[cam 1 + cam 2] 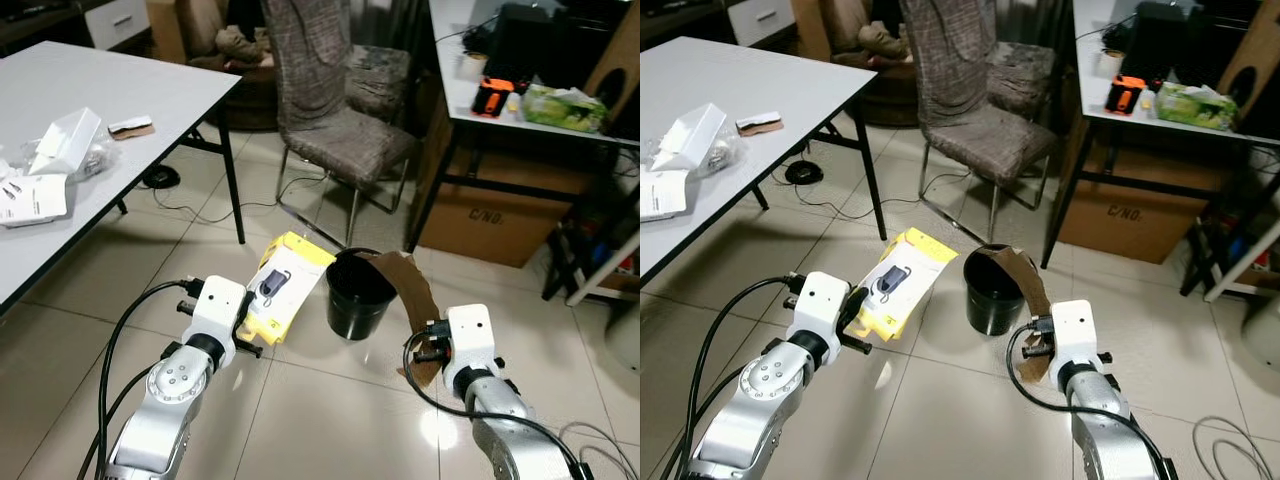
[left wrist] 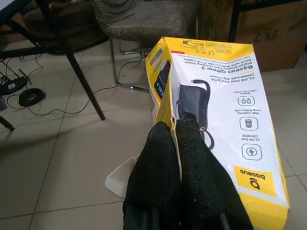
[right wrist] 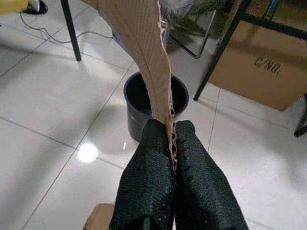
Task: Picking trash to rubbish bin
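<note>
A black rubbish bin (image 1: 358, 294) stands on the tiled floor between my two arms. My left gripper (image 2: 173, 128) is shut on the edge of a yellow and white power-bank box (image 1: 280, 285), held just left of the bin. My right gripper (image 3: 169, 127) is shut on a strip of brown cardboard (image 1: 412, 297). The strip rises from the fingers and its upper end leans over the bin's right rim.
A white table (image 1: 150, 95) with paper scraps stands at the left, its black leg (image 1: 233, 190) close behind the box. A grey chair (image 1: 335, 120) sits behind the bin. A desk over a cardboard carton (image 1: 490, 215) is at the right. Cables lie on the floor.
</note>
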You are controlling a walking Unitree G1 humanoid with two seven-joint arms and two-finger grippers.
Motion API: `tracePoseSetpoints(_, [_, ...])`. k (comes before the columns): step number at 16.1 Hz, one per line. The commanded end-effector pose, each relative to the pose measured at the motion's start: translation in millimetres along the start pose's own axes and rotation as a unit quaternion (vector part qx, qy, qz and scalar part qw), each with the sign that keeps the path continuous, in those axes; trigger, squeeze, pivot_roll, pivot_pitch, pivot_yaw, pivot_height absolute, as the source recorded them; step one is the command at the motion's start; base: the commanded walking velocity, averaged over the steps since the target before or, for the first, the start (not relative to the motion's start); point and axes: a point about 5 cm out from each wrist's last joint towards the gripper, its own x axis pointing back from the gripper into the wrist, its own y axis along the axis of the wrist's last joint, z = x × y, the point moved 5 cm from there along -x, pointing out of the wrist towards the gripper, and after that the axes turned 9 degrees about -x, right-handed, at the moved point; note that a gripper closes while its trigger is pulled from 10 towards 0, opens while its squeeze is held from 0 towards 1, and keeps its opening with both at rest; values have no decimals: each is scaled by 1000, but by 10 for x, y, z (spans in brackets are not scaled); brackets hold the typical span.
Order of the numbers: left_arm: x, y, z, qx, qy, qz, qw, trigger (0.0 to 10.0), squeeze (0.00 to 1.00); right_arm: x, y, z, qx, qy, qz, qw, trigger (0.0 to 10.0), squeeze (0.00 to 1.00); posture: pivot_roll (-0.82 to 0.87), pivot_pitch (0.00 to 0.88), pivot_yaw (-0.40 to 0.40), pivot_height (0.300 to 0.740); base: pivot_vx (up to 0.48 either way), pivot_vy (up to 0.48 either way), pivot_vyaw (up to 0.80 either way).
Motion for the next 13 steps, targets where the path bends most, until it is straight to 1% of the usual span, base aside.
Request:
tracePoseSetpoints(1, [-16,34,33,-6,2,-7,1000,10000,0,-11,35,-47,2,-6,-9,1000,10000,0,-27,8,-36,740,330,0,0])
tracePoseSetpoints(7, [-19,53,32,-7,1,-12,1000,10000,0,-26,41,-53,-1,-12,-14,1000,10000,0,-20,17,-31,740,350,0,0])
tracePoseSetpoints(10, [-33,76,23,-6,0,-15,1000,10000,0,-25,27,-108,-11,-26,-14,1000,10000,0,-26,20,-29,740,390,0,0])
tracePoseSetpoints(13, [-46,90,13,-4,-2,-17,1000,10000,0,-28,32,-108,-11,-26,-15,999,10000,0,-30,22,-27,740,409,0,-633])
